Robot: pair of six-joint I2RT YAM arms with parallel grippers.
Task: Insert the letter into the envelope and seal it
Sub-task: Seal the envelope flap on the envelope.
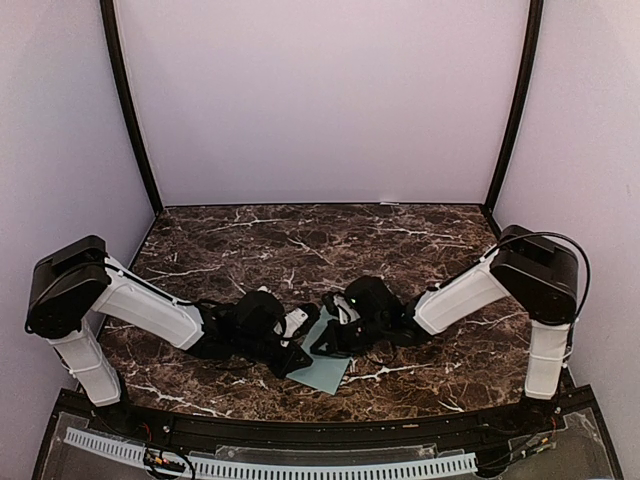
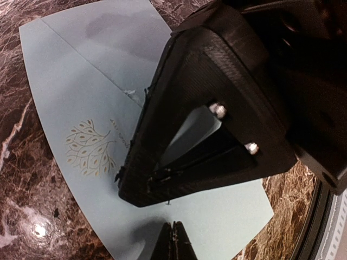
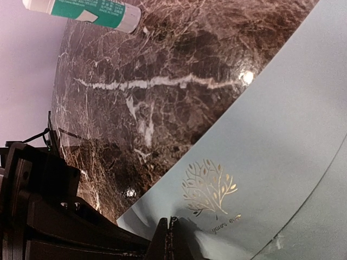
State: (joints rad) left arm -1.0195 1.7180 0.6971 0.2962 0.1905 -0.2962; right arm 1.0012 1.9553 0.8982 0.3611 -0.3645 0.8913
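The pale teal envelope (image 1: pixel 331 371) lies flat on the marble table between my two arms. It carries a gold tree print (image 2: pixel 88 147) and a fold line near one end. My left gripper (image 2: pixel 173 237) is shut, its tips resting on the envelope's (image 2: pixel 65 81) near edge. My right gripper (image 3: pixel 171 234) is shut too, its tips down on the envelope (image 3: pixel 282 119) just below the gold tree (image 3: pixel 209 187). In the top view the two grippers (image 1: pixel 298 350) (image 1: pixel 326 344) meet over the envelope. The letter is not visible in any view.
A white and green glue stick (image 3: pixel 84 12) lies on the marble table (image 1: pixel 300 240) beyond the envelope. The right gripper's black body (image 2: pixel 217 108) fills much of the left wrist view. The left gripper's body (image 3: pixel 49 216) sits close to the right fingertips.
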